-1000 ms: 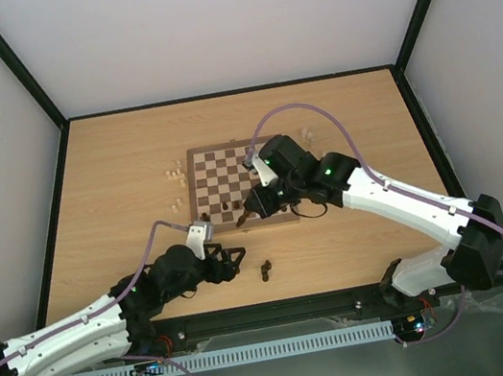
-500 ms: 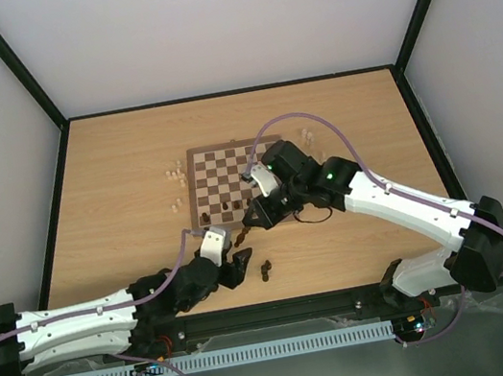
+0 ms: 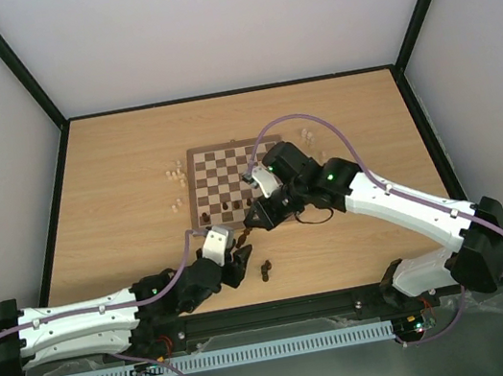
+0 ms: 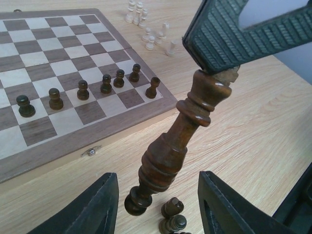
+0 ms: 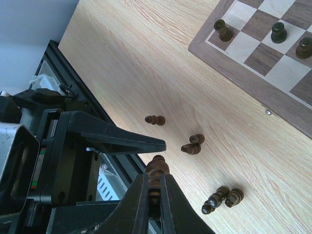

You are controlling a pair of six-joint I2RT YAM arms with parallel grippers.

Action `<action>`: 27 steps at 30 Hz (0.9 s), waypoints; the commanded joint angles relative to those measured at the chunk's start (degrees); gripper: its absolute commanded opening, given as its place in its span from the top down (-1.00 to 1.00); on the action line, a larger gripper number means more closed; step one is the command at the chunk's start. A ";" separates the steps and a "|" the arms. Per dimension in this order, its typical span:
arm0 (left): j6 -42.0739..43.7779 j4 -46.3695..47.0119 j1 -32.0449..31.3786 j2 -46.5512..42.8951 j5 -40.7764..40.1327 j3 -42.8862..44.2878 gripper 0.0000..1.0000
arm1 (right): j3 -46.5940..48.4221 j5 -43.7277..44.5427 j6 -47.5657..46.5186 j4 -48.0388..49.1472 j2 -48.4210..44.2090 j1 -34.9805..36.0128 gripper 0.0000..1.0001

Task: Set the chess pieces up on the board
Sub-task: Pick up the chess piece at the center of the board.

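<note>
My right gripper [image 3: 249, 219] is shut on the top of a tall dark brown chess piece [image 4: 170, 146], which hangs tilted above the table just off the board's [image 3: 240, 175] near edge. My left gripper [image 4: 156, 187] stands open around the piece's lower half, a finger on each side with gaps showing. In the right wrist view the piece [image 5: 157, 168] sits between my shut right gripper [image 5: 155, 179], with a left finger [image 5: 122, 139] beside it. Several dark pawns [image 4: 105, 84] stand in a row on the board.
Loose dark pieces [image 5: 192, 145] lie on the tabletop below the grippers and near the front edge [image 3: 266, 269]. Cream pieces stand in clusters off the board's left side [image 3: 174, 174] and far right corner [image 3: 306, 135]. A black rail runs along the near table edge.
The left arm has swung right and forward to the hanging piece, and its jaws have narrowed around it. The right gripper has brought the piece slightly towards the table's near edge.
</note>
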 commanded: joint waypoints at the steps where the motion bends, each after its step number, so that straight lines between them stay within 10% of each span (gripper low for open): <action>1: -0.33 -0.08 -0.52 0.36 -1.50 1.09 0.05 | 1.34 -0.14 -1.08 -1.65 -1.30 -0.66 0.87; 27: -0.26 1.08 -0.63 2.73 -1.55 0.21 0.57 | 2.29 -1.20 -1.32 -2.65 -2.33 -1.41 0.87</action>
